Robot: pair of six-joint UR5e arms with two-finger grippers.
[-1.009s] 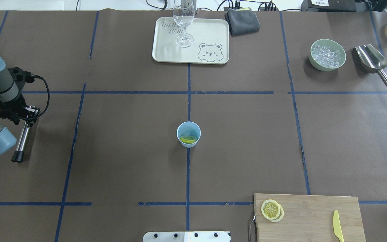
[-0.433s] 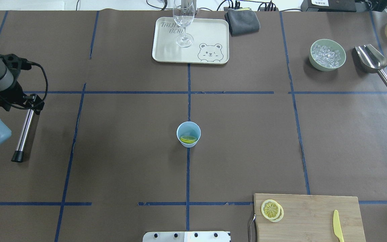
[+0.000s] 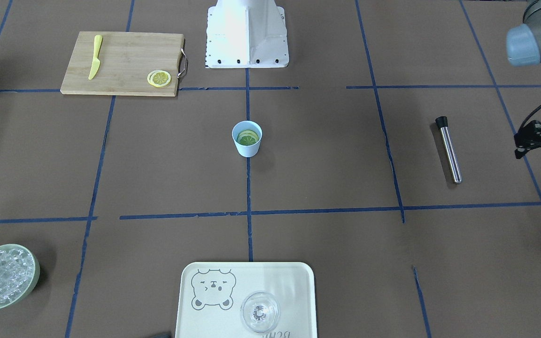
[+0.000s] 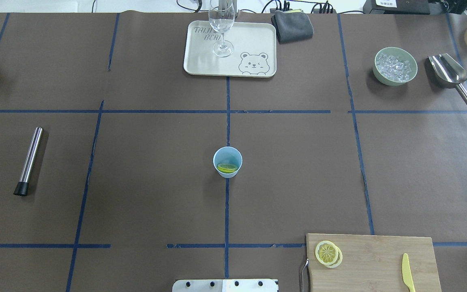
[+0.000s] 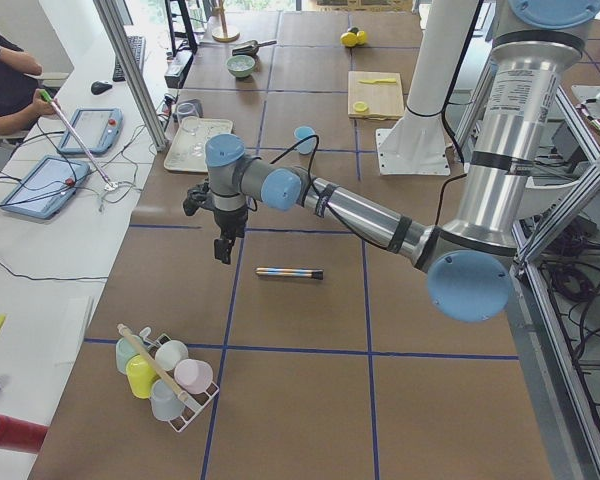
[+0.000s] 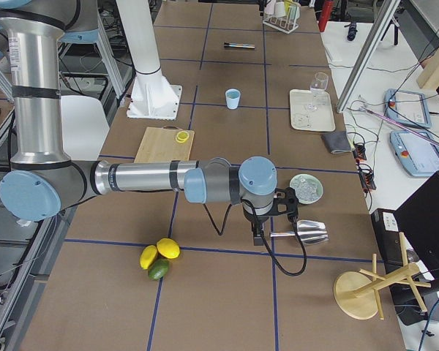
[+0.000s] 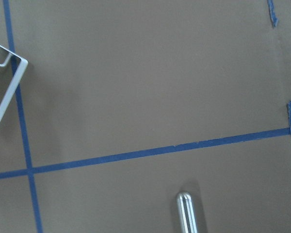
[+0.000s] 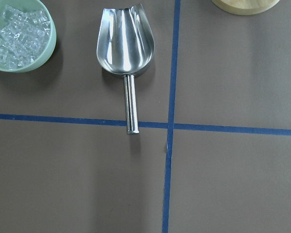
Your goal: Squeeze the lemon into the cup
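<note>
The light-blue cup [image 4: 227,161] stands at the table's middle, with a lemon slice [image 4: 227,167] lying inside it; both also show in the front view, cup [image 3: 247,143] and slice [image 3: 248,137]. Two more lemon slices [image 4: 328,254] lie stacked on the cutting board [image 4: 379,263]. My left gripper [image 5: 223,250] hangs over the table's left end, far from the cup; only its black wrist parts [image 3: 538,136] show in the front view, and it is open. My right gripper [image 6: 257,235] hovers near the scoop; it is open.
A steel muddler [image 4: 30,160] lies at the left. A tray [image 4: 253,40] with a wine glass [image 4: 221,28] stands at the back, next to a grey cloth [image 4: 293,25]. A green ice bowl [image 4: 395,67], a scoop [image 4: 450,77] and a yellow knife [image 4: 408,272] are on the right.
My left arm has lifted away from the muddler and pulled back to the left, almost out of the overhead view. The muddler, cup and lemon slices have not moved.
</note>
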